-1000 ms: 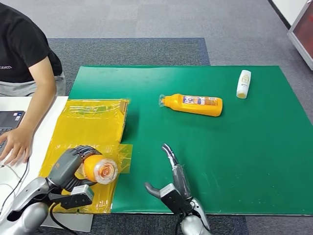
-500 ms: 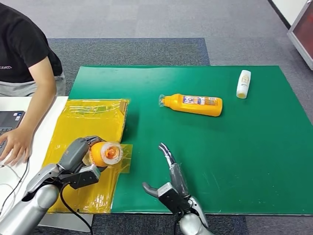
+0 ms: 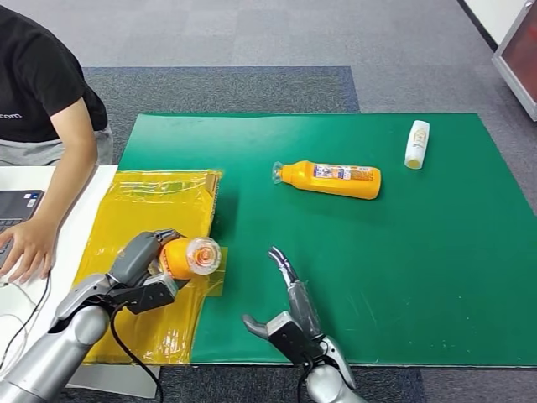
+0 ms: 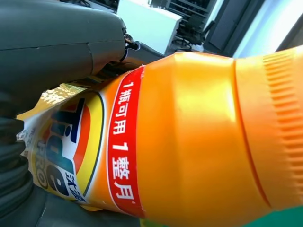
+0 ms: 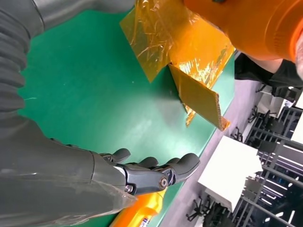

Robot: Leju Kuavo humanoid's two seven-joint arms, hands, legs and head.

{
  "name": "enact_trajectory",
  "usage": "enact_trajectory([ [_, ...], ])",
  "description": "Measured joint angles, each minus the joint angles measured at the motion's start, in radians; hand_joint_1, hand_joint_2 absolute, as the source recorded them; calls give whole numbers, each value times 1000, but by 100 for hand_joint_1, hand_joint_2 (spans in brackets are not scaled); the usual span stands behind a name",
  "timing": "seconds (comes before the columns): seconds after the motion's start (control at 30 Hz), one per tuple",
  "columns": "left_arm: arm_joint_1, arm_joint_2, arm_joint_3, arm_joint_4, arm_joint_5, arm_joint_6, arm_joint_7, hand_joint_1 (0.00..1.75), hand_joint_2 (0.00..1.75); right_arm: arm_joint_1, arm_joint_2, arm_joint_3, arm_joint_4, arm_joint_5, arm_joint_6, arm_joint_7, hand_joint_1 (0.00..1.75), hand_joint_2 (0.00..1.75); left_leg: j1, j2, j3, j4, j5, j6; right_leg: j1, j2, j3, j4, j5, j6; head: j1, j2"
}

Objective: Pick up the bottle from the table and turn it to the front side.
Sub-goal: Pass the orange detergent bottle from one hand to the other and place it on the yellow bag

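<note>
1. At the far left of the head view, one person (image 3: pixel 38 92) in a black shirt rests a hand (image 3: pixel 25 248) beside one laptop (image 3: pixel 16 206) on a white desk (image 3: pixel 75 227).
2. One yellow plastic-wrapped cardboard sheet (image 3: pixel 152 210) lies at lower left, overlapping the left edge of the green mat (image 3: pixel 380 269).
3. The left hand (image 3: pixel 143 260) has its fingers wrapped round one orange bottle (image 3: pixel 190 257), held lifted over the middle of the sheet's right edge, its cap end towards the camera. The left wrist view shows the bottle's label (image 4: pixel 71 151) with red and blue print.
4. The right hand (image 3: pixel 288 315), lower centre, holds nothing; its fingers are stretched apart over the mat.
5. A second orange bottle (image 3: pixel 329 179) lies on its side at upper centre of the mat, cap to the left.
6. One small white bottle (image 3: pixel 416 144) lies at upper right. That makes three bottles in all.
</note>
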Motion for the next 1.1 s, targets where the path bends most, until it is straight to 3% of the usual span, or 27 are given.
enact_trajectory([
  [0.5, -100, -45, -34, 178, 33, 12, -45, 168, 175, -39, 21, 27, 69, -32, 11, 7, 0, 175, 0, 0, 0, 0, 2, 1, 0, 0, 0, 0, 2, 0, 0, 0],
  [0.87, -142, -72, -34, 264, 40, 33, -52, 174, 175, -53, 26, 38, 103, -45, 14, 4, 0, 175, 0, 0, 1, 0, 4, 0, 0, 0, 1, 0, 4, 0, 0, 0],
  [1.03, -160, -83, -34, 310, 35, 53, -78, 169, 175, -59, 28, 40, 114, -57, 8, 0, 0, 175, 0, 0, 1, 0, 6, -1, 0, 0, 1, 0, 6, 0, 0, 0],
  [1.1, -164, -86, -34, 328, 31, 58, -107, 155, 175, -60, 29, 42, 118, -60, 7, -4, 0, 175, 0, 0, 1, -1, 7, 0, 0, 0, 1, 0, 6, 0, 0, 0],
])
